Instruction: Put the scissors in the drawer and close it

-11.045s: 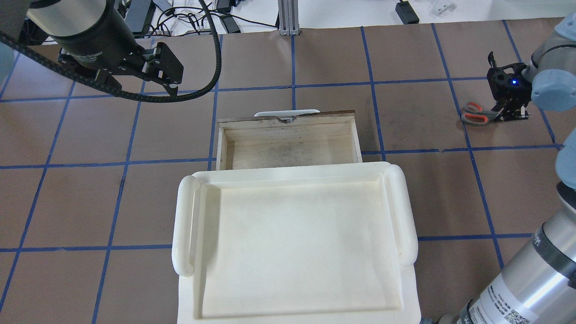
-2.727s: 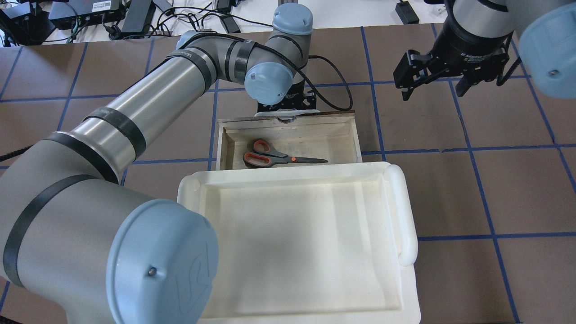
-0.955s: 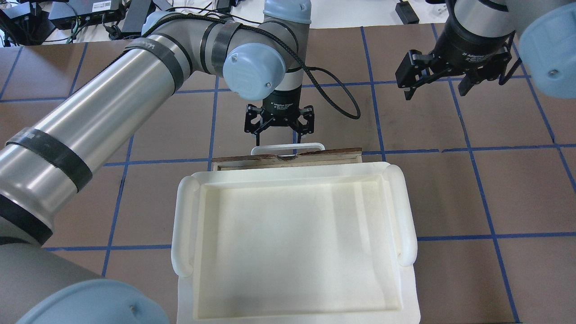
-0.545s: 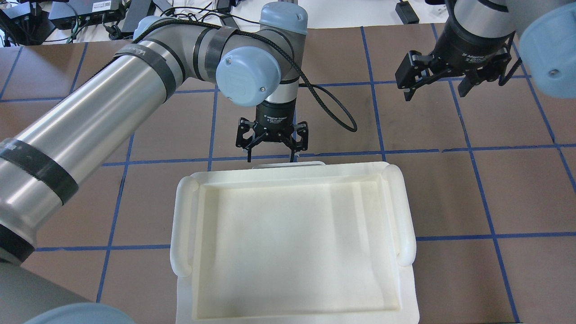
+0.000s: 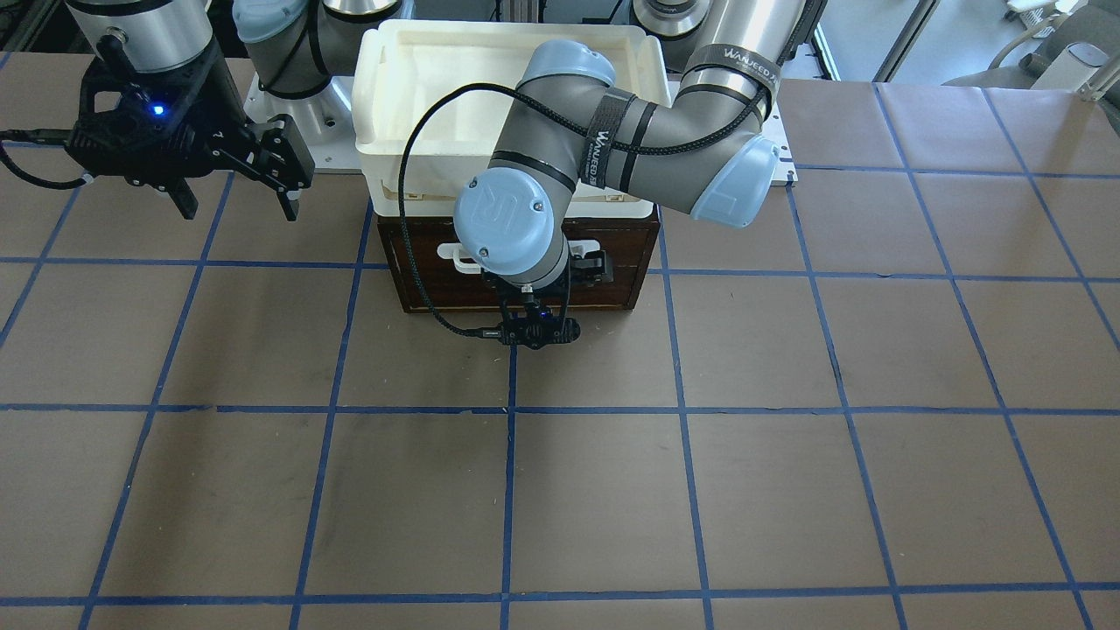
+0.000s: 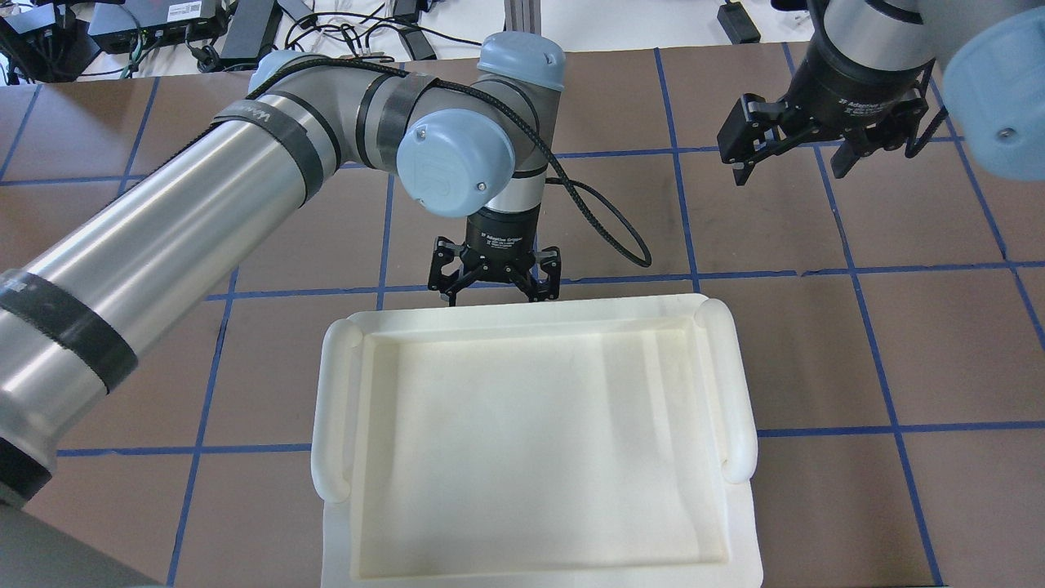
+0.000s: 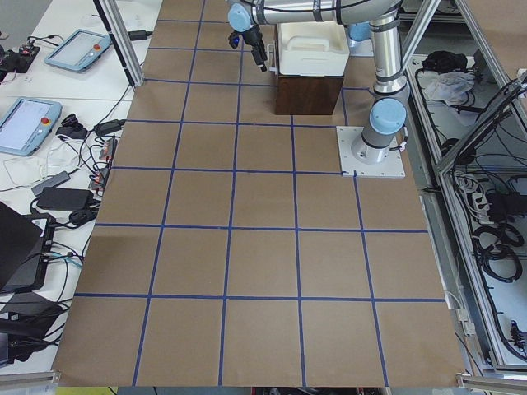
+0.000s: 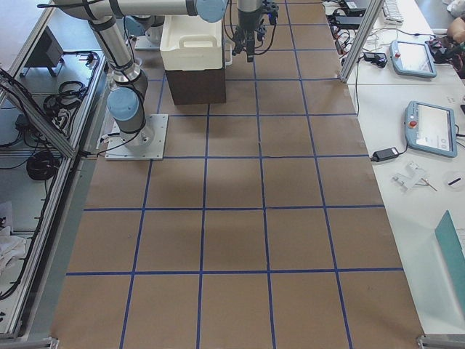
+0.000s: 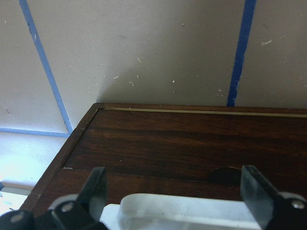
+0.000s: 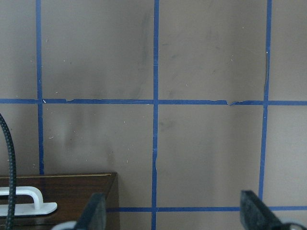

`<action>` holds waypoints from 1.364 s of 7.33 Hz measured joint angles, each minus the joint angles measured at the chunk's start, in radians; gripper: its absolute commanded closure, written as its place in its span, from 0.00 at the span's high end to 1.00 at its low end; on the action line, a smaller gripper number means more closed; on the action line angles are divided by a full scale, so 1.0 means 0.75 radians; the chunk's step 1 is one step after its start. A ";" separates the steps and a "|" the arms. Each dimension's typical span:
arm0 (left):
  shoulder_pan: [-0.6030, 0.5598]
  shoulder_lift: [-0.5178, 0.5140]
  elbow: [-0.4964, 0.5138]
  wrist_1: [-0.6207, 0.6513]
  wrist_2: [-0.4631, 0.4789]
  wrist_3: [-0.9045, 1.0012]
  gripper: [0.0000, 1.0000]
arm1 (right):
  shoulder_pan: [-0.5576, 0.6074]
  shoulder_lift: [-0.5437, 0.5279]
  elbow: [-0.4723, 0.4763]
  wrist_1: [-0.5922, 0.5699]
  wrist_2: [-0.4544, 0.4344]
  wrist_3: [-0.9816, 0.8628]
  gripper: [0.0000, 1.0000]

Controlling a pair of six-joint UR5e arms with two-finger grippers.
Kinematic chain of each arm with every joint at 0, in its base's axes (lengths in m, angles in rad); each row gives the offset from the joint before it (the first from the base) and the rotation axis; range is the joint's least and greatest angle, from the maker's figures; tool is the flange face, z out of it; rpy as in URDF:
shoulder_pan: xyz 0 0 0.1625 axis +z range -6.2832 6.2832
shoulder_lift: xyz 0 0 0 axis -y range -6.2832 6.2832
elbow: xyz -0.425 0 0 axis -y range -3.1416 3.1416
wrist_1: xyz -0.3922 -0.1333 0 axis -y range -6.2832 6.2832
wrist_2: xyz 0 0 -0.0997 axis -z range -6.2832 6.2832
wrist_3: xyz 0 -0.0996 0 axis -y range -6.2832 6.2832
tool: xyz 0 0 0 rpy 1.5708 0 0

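Drawer [image 5: 420,284] slid shut; left fingers [image 9: 94,191] apart astride handle [image 9: 182,210]; right fingers [image 10: 95,213] apart.

Tray [image 6: 531,314] sits on top of the drawer [image 5: 420,284] unit, mid-table [image 6: 816,343], near the robot's side. Drawer is fully in, its front under the tray's far edge and facing away from the robot. Handle [image 5: 459,254] is on that front. Left gripper [image 6: 495,296] is just beyond the front, with the handle between its fingers [image 9: 96,189]; contact can't be told. Right gripper [image 6: 789,167] hangs over the table to the robot's right of the drawer, farther out, well apart.
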 measured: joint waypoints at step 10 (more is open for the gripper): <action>0.105 0.505 -0.008 0.212 0.095 0.075 1.00 | 0.002 -0.004 0.004 -0.001 0.001 -0.014 1.00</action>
